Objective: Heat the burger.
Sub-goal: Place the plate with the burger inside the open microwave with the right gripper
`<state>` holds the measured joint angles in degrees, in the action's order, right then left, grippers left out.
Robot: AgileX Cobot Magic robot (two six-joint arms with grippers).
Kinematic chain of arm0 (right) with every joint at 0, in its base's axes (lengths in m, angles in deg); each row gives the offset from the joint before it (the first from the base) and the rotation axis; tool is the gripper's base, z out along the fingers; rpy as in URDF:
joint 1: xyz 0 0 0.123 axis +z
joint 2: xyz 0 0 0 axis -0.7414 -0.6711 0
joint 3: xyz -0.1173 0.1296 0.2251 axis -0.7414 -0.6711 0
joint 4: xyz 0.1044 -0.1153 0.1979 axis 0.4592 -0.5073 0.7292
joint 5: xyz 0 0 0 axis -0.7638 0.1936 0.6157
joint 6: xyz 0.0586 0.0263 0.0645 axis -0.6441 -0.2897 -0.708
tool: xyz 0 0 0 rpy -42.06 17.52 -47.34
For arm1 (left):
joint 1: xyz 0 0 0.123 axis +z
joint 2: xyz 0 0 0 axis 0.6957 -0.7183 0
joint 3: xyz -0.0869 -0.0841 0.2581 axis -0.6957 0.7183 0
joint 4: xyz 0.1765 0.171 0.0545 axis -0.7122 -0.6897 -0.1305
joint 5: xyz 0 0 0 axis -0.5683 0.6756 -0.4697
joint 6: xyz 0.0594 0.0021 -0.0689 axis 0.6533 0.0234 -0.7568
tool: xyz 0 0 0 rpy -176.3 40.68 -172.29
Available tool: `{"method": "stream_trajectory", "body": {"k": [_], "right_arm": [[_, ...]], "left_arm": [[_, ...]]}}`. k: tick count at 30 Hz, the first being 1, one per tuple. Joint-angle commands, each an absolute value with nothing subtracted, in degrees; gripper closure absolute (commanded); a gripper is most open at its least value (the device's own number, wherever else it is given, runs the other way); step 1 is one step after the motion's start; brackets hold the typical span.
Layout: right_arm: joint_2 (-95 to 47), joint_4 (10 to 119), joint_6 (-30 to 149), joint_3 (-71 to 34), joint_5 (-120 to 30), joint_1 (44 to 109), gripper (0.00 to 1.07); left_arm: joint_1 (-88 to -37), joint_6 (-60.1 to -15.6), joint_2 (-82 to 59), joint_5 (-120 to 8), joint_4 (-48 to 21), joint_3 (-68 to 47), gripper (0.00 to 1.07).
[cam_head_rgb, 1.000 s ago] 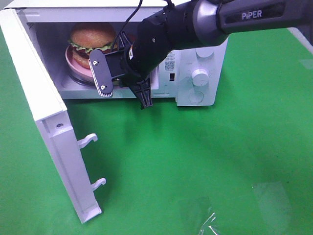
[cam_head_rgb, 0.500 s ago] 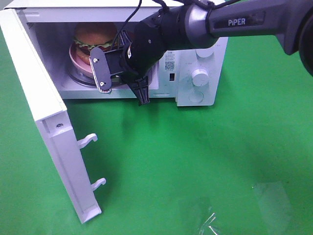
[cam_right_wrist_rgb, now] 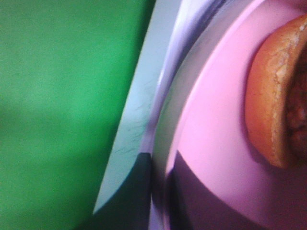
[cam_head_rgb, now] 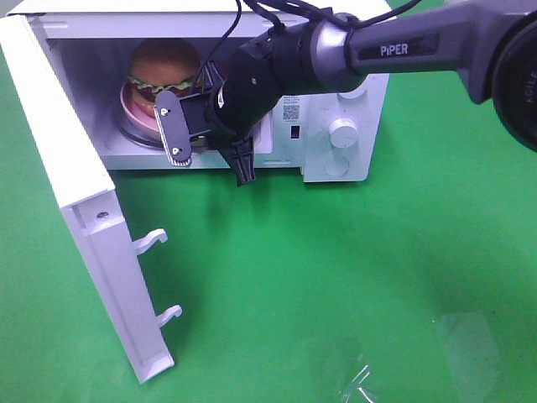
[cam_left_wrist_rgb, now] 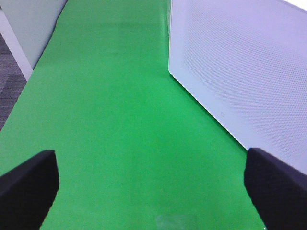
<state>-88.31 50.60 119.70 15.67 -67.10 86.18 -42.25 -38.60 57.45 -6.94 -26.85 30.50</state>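
The burger, on its pink plate, is now set slightly deeper in the microwave. It is seen at three o'clock from the clenched right pincer, which has been brought nearer. The left pincer is held released. The door remains to be shut.

A white microwave stands at the back of a green-covered table, its door swung wide open. A scrap of clear plastic lies on the green near the front, well apart from it.
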Motion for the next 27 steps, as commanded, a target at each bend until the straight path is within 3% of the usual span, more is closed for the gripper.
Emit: {"method": "stream_trajectory", "body": {"k": [1,13,22,27], "right_arm": [[-87.23,49.86,119.41,16.93,-61.78,85.95,1.07],[-88.54,51.23,119.58,17.21,-61.15,85.95,0.98],[-88.54,51.35,117.29,17.21,-61.72,85.95,0.70],[-88.54,51.41,117.00,17.10,-65.73,85.95,0.66]], "left_arm": [[-42.65,-38.60,58.54,-7.74,-26.56,30.79,0.09],[-42.65,-38.60,58.54,-7.74,-26.56,30.79,0.09],[-42.65,-38.60,58.54,-7.74,-26.56,30.79,0.09],[-42.65,-38.60,58.54,-7.74,-26.56,30.79,0.09]]}}
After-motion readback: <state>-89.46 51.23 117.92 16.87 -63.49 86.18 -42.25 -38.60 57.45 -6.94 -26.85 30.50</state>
